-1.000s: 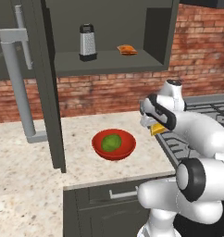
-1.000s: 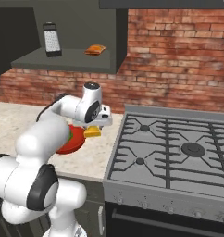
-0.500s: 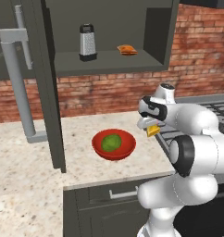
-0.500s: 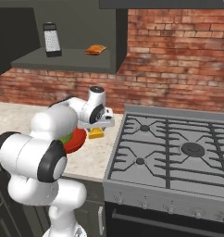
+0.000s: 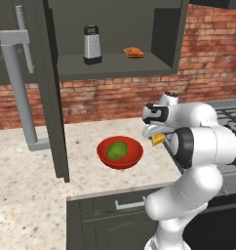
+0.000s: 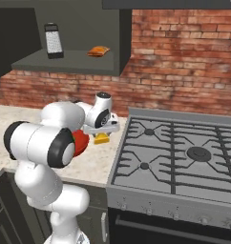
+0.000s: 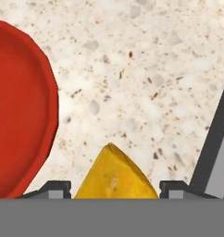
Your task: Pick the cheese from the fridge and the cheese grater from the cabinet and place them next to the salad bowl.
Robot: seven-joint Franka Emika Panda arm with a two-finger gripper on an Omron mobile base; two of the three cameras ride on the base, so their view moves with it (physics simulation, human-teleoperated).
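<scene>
the cheese (image 7: 115, 176), pinched in the hand (image 5: 156, 136), is best lowered flat onto the tabletop (image 7: 146, 78) just beside the salad bowl (image 5: 120, 152).

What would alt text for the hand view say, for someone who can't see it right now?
Seen from the hand camera, a yellow cheese wedge sits between the gripper fingertips above a speckled beige counter. The red rim of the salad bowl curves along the left edge, and the grey edge of the stove cuts across the lower right.
</scene>
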